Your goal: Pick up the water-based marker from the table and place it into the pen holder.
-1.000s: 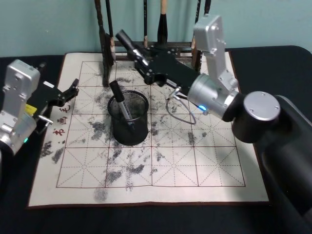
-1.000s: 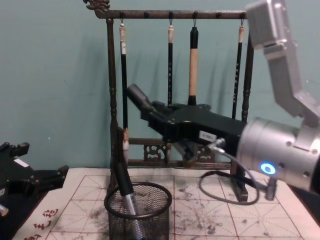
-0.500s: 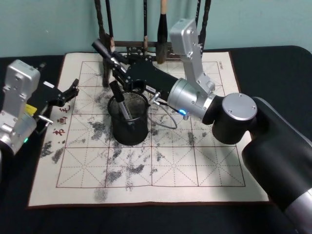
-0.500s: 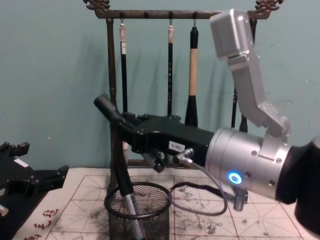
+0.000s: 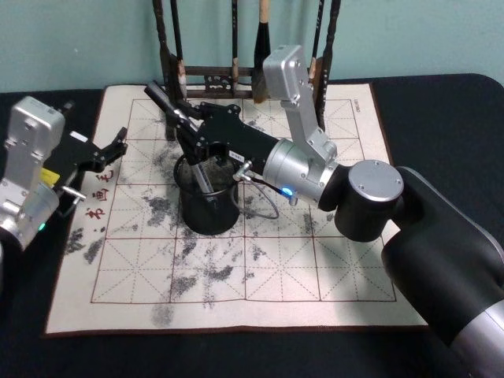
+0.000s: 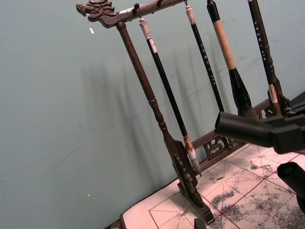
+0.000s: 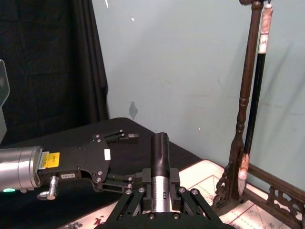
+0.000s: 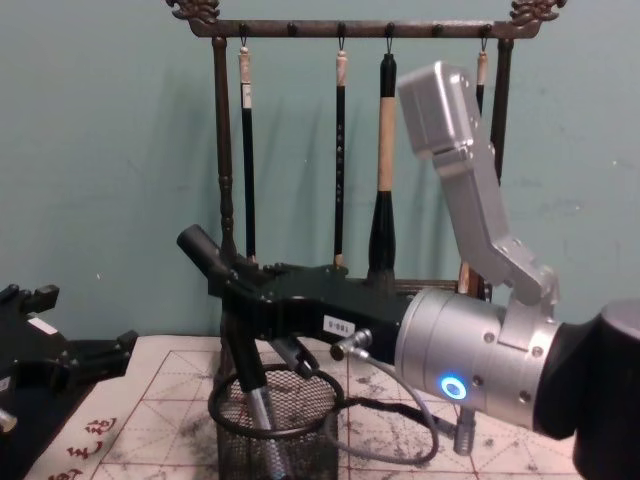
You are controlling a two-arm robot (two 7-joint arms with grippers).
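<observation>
Right gripper point(image 5: 183, 122) is clamping tightly around the water-based marker point(image 5: 160, 94), a black barrel jutting tilted beyond its fingers, just above the pen holder point(image 5: 206, 214) on the calligraphy mat point(image 5: 276, 264). Another marker point(image 8: 260, 405) is leaning inside the cup. Left gripper point(image 5: 116, 144) is hovering at the mat's left edge, fingers parted, holding nothing.

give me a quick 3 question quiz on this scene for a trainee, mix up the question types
1. True or false: the right tool grips a black marker.
2. What stands in the pen holder? A) nothing B) a silver-bodied marker C) a brush
3. Which edge of the mat is the left tool beside?
Key: 1 true; 2 B; 3 the left edge.
</observation>
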